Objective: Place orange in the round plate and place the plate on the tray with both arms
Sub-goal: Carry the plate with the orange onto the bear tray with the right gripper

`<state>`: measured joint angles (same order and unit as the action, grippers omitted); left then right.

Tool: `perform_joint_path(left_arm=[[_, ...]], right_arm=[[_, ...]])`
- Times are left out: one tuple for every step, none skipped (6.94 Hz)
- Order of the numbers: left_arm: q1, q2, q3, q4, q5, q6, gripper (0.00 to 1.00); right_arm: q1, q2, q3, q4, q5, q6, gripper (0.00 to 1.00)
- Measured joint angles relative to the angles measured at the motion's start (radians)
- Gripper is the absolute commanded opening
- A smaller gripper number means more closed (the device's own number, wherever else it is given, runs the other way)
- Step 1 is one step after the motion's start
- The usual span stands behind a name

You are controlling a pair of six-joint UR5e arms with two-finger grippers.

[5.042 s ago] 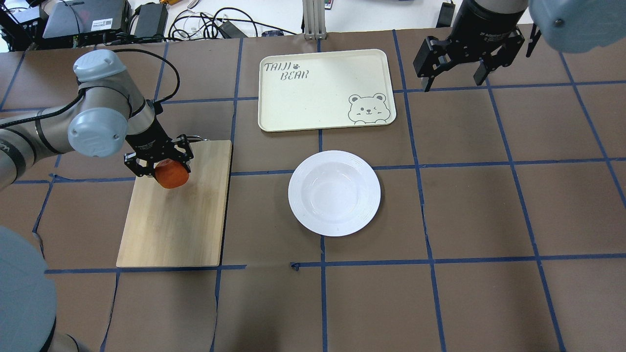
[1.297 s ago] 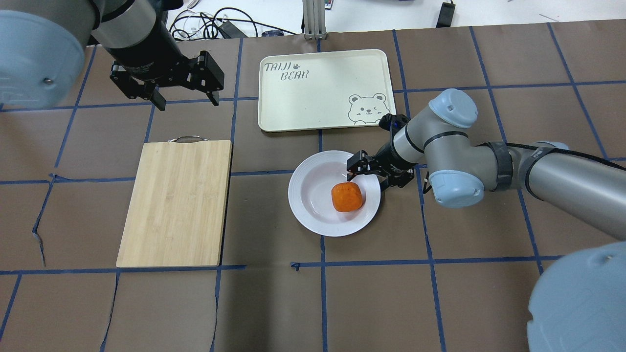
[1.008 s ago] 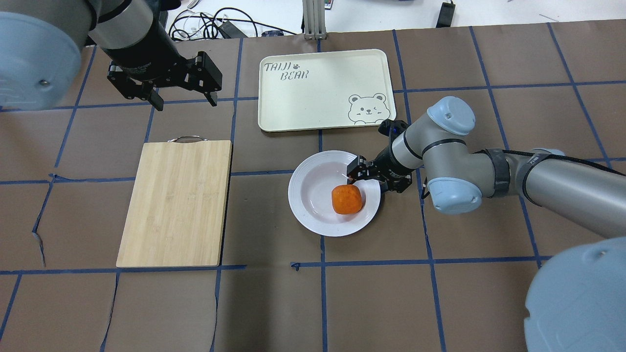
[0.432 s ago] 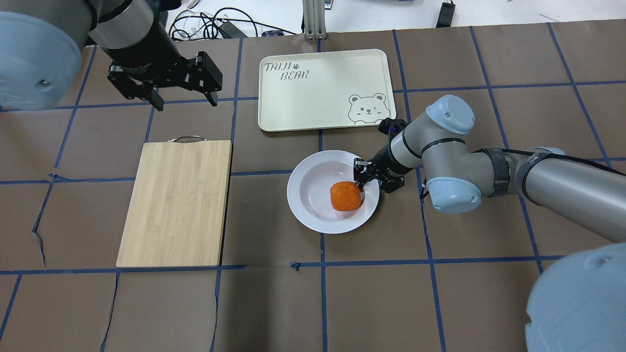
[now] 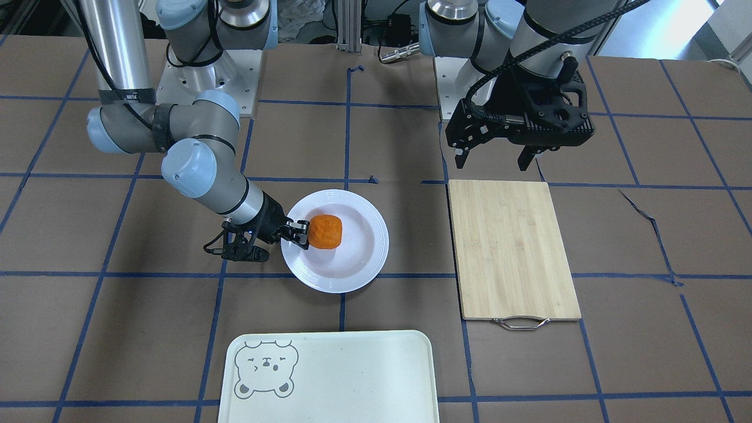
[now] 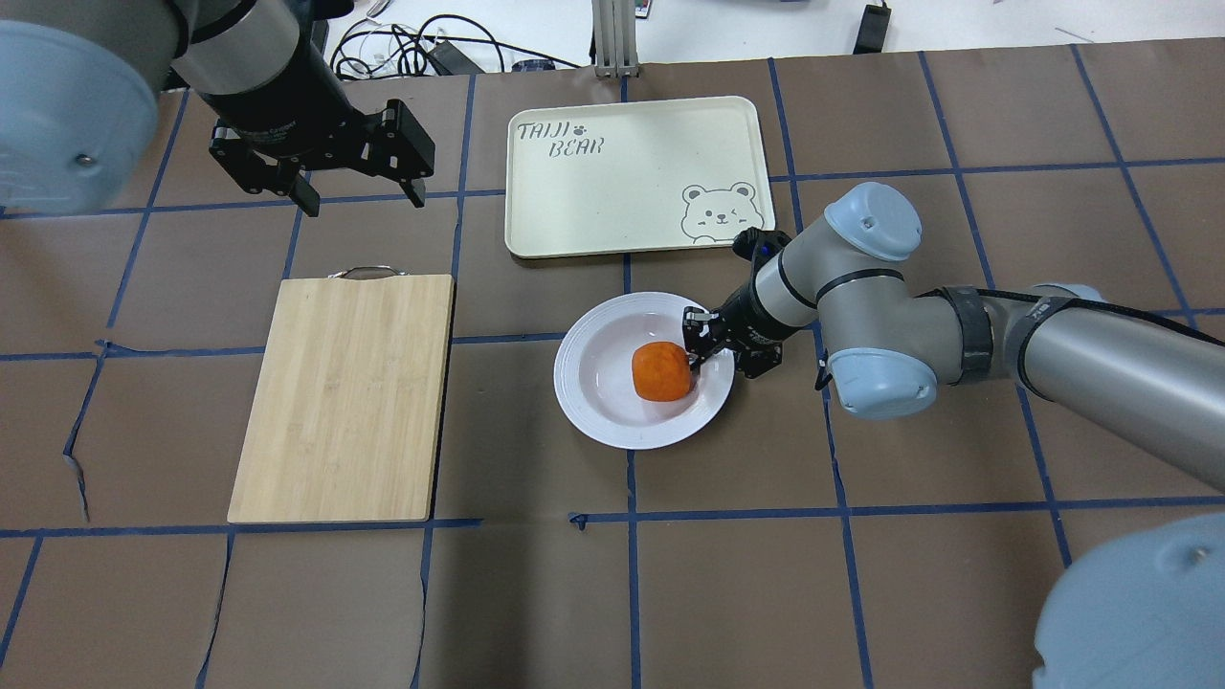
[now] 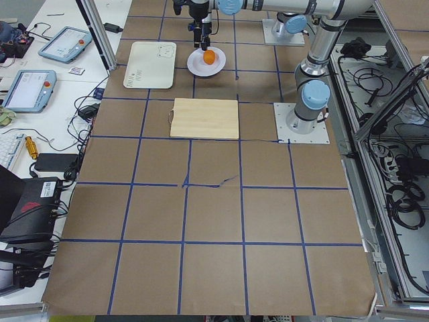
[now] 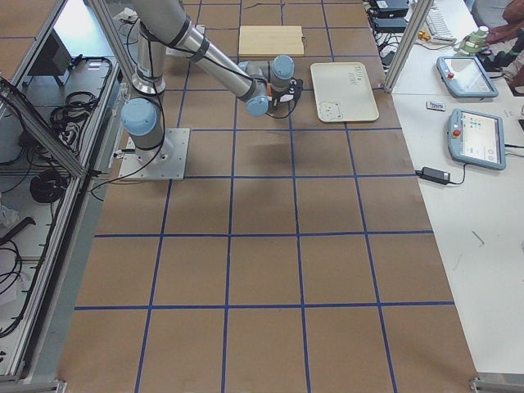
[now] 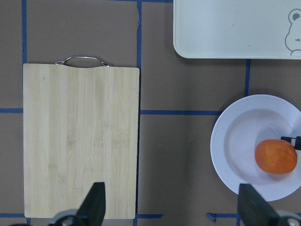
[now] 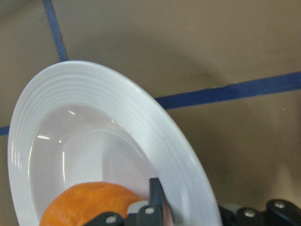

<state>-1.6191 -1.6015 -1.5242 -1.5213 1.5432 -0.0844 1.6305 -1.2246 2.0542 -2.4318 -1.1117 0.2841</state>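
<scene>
The orange lies in the round plate, against its right inner side. My right gripper is shut on the plate's right rim, one finger inside beside the orange, the other outside below the rim. The front-facing view shows the same grip, right gripper on the plate. The cream tray lies just beyond the plate, with nothing on it. My left gripper hangs open and high over the back left, holding nothing.
A bamboo cutting board with a metal handle lies left of the plate. Cables and power bricks sit past the table's far edge. Brown paper with blue tape lines covers the table.
The orange went from my left gripper over the board into the plate, and the left arm drew back open. The right gripper closed on the rim; the plate shifted slightly left.
</scene>
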Motion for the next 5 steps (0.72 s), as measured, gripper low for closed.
perform_joint_path(left_arm=[[0.0,0.001,0.0,-0.002,0.0,0.0,1.0],[0.0,0.001,0.0,-0.003,0.001,0.0,1.0],[0.0,0.002,-0.001,-0.004,0.001,0.0,1.0],[0.0,0.003,-0.002,-0.005,0.001,0.0,1.0],[0.0,0.004,-0.002,-0.005,0.0,0.0,1.0]], right_arm=[[-0.001,-0.03,-0.007,0.004,-0.001,0.007,0.0],[-0.005,-0.046,-0.019,0.005,-0.002,0.009,0.0],[-0.009,-0.052,-0.04,0.003,-0.002,0.01,0.0],[-0.011,-0.049,-0.081,-0.004,0.001,0.01,0.0],[-0.013,-0.026,-0.153,-0.006,0.002,0.011,0.0]])
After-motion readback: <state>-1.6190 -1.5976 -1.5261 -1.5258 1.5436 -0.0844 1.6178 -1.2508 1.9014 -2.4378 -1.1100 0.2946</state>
